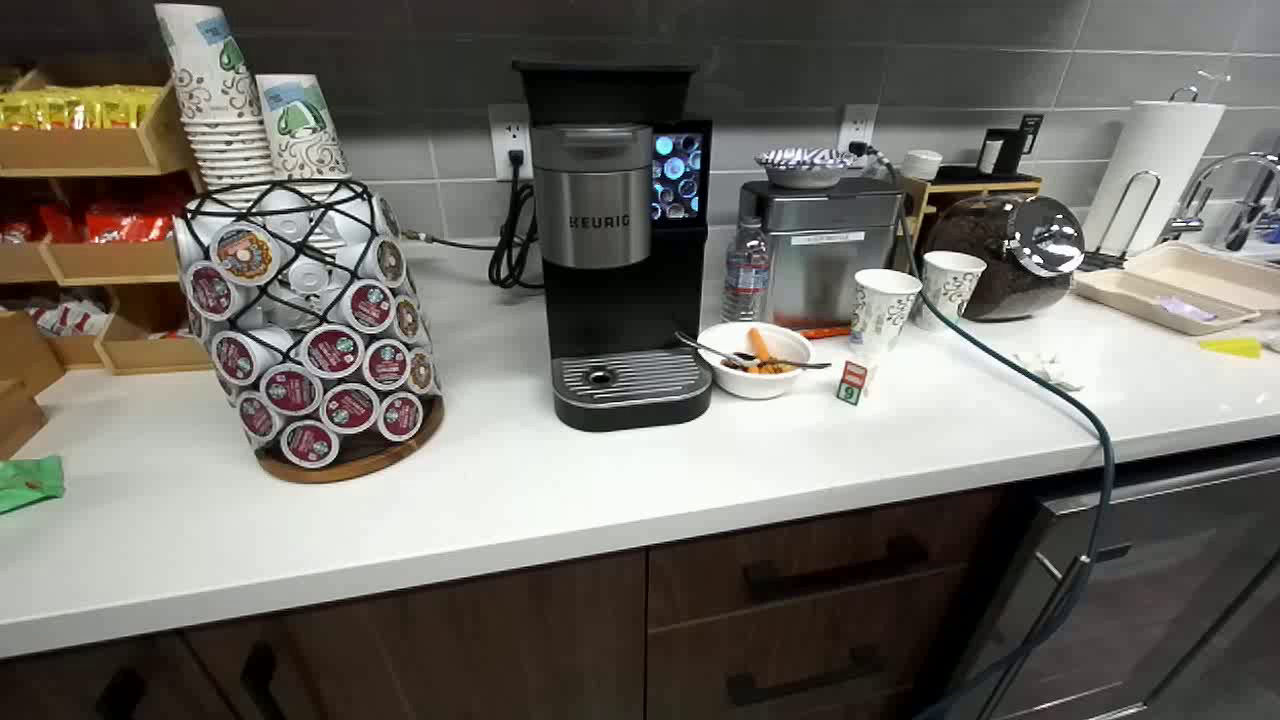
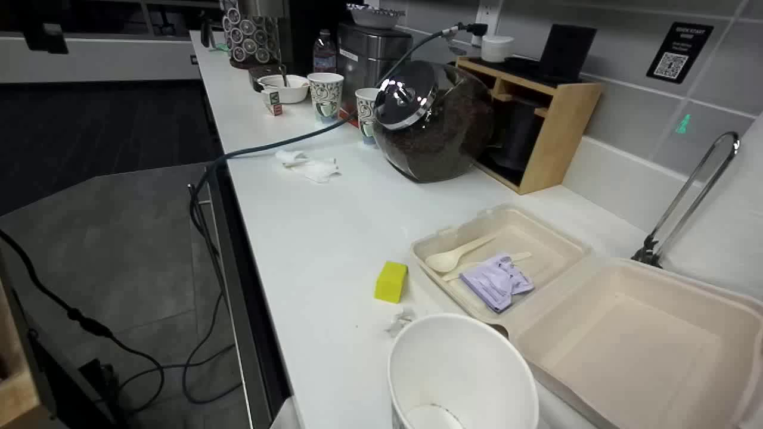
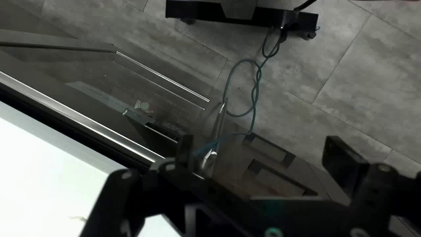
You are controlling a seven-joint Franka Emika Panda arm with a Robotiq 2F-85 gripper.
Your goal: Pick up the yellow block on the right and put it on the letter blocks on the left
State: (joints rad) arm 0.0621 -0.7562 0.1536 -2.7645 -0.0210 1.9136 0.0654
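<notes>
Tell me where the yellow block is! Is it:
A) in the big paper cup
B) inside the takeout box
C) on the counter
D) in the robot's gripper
C, because an exterior view shows the yellow block sitting on the white counter, beside the takeout box, while the gripper is open with nothing in it.

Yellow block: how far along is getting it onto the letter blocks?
Done: no part of the transfer shows yet; the yellow block sits on the counter beside the takeout container.
In hand: nothing; the pincer is open and empty in the wrist view.
Remaining: grasp, carry and set it on the letter blocks, which bear no yellow block.
</notes>
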